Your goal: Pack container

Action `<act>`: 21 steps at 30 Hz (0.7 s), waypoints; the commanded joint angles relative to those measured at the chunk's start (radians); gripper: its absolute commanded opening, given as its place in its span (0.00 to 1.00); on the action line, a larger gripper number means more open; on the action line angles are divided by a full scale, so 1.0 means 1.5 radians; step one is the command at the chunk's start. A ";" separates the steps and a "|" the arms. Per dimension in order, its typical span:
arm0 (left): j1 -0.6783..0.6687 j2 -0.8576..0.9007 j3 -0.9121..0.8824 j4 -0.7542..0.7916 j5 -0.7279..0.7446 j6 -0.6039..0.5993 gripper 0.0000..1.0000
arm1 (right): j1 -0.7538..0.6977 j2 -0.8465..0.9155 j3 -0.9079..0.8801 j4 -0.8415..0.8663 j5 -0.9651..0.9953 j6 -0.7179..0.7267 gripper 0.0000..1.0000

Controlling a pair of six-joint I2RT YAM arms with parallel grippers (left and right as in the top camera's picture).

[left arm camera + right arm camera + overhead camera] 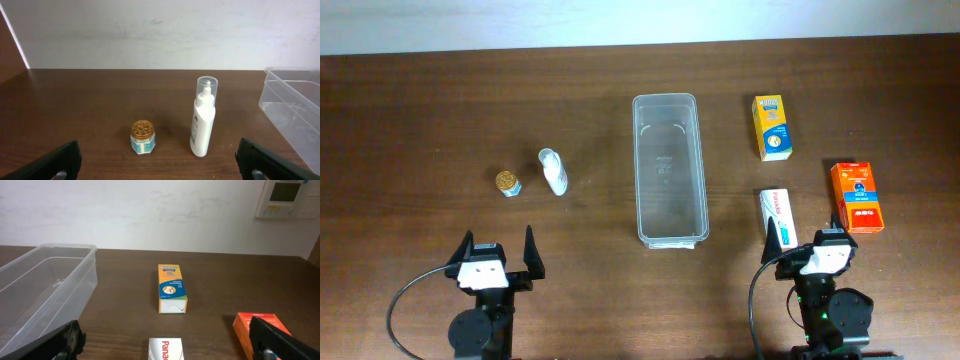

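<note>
Right now nothing is packed: the container sits empty in the middle of the surface, its long side running away from the arms. The left tool and the right tool are both spread wide and hold nothing. A sensible start is probably the nearest item on each side. For the right tool that is the white box lying just in front of it, best pinched across its narrow width. The orange box and the yellow box can come after. On the left, the white bottle stands upright near the small jar, and the two do not touch. The bottle looks easy to tip, so a low grip on its body seems wiser than one near the cap. Each item should be lifted clear of the rim and laid lengthwise at one end, which leaves room for the rest.
</note>
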State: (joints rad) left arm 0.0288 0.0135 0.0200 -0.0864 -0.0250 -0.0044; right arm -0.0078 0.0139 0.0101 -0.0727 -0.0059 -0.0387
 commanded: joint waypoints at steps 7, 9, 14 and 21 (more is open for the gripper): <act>0.003 -0.006 -0.007 0.002 0.009 -0.004 0.99 | -0.004 -0.007 -0.003 -0.004 -0.006 -0.004 0.98; 0.003 -0.006 -0.007 0.002 0.010 -0.004 0.99 | -0.004 -0.007 -0.003 -0.004 -0.006 -0.004 0.98; 0.003 -0.006 -0.007 0.002 0.010 -0.004 0.99 | -0.004 -0.007 -0.003 -0.002 -0.019 -0.004 0.99; 0.003 -0.006 -0.007 0.002 0.010 -0.004 0.99 | -0.004 -0.007 -0.003 0.020 -0.067 -0.003 0.98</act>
State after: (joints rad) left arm 0.0288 0.0135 0.0200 -0.0868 -0.0250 -0.0044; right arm -0.0078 0.0139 0.0101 -0.0639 -0.0399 -0.0380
